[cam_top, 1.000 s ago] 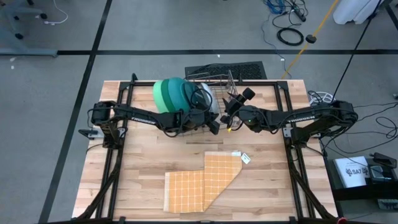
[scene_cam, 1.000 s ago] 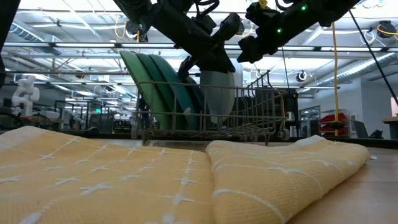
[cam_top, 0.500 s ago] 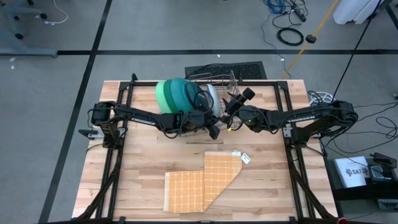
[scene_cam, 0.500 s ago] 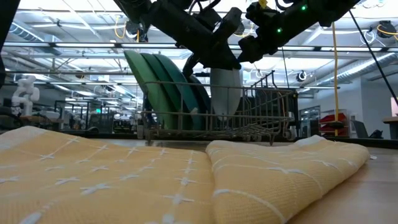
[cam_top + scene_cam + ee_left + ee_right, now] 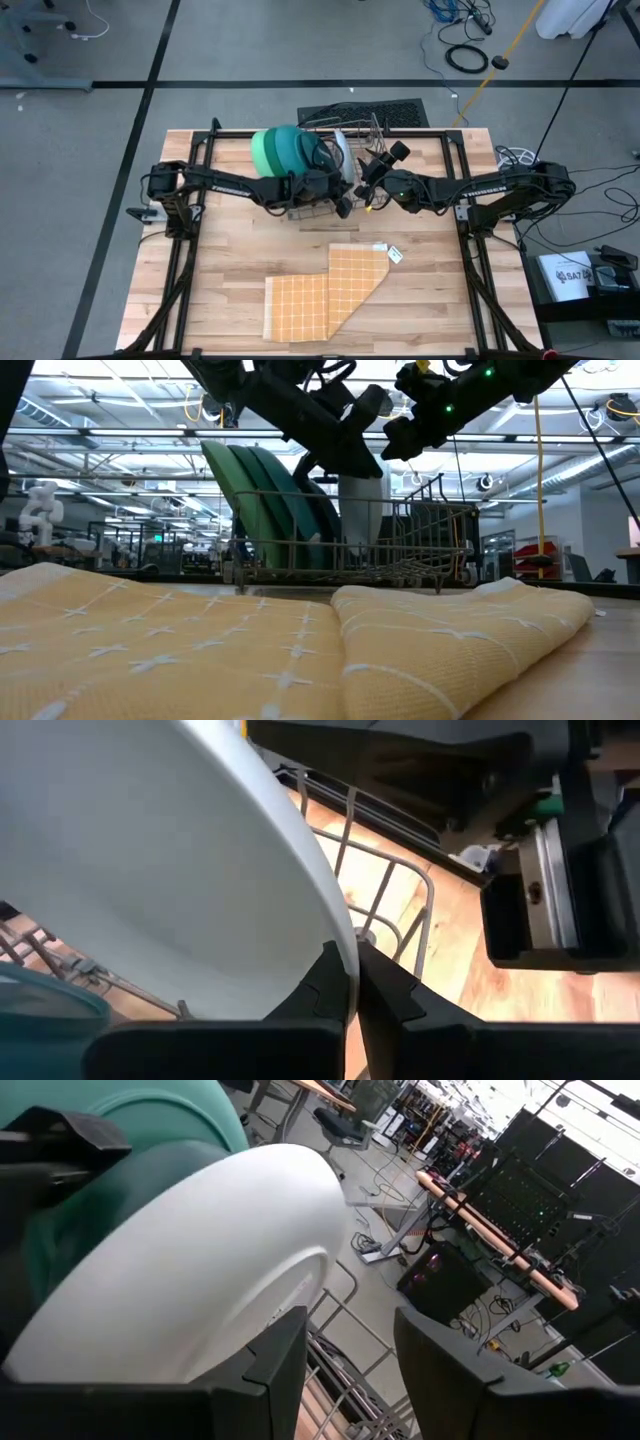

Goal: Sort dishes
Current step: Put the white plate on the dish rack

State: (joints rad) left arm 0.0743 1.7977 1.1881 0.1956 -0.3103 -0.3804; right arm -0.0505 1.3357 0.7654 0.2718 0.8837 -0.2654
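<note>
A grey wire rack (image 5: 345,130) at the table's far middle holds green and teal plates (image 5: 283,150) standing on edge. Just to their right a white plate (image 5: 342,152) stands on edge in the rack, also seen in the low view (image 5: 360,510). My left gripper (image 5: 343,190) reaches in from the left and is shut on this plate. My right gripper (image 5: 367,180) hovers open just right of the plate, and between its fingers (image 5: 280,1350) only rack wires show. My left gripper pinches the pale plate's rim (image 5: 345,945) between its two fingers (image 5: 325,985). It comes slanting down from the table's left and near side. The plate stands almost upright, its lower part down among the rack's wires (image 5: 360,555).
An orange checked cloth (image 5: 325,295) lies folded on the near half of the table, with a small white tag (image 5: 394,255) by its far right corner. A dark mat (image 5: 365,112) lies behind the rack. Black frame bars run along both table sides.
My left gripper has rolled its wrist while staying shut on the pale plate. The plate has tipped up from a broader slant to stand nearly on edge, and sits slightly farther toward the table's right in the rack.
</note>
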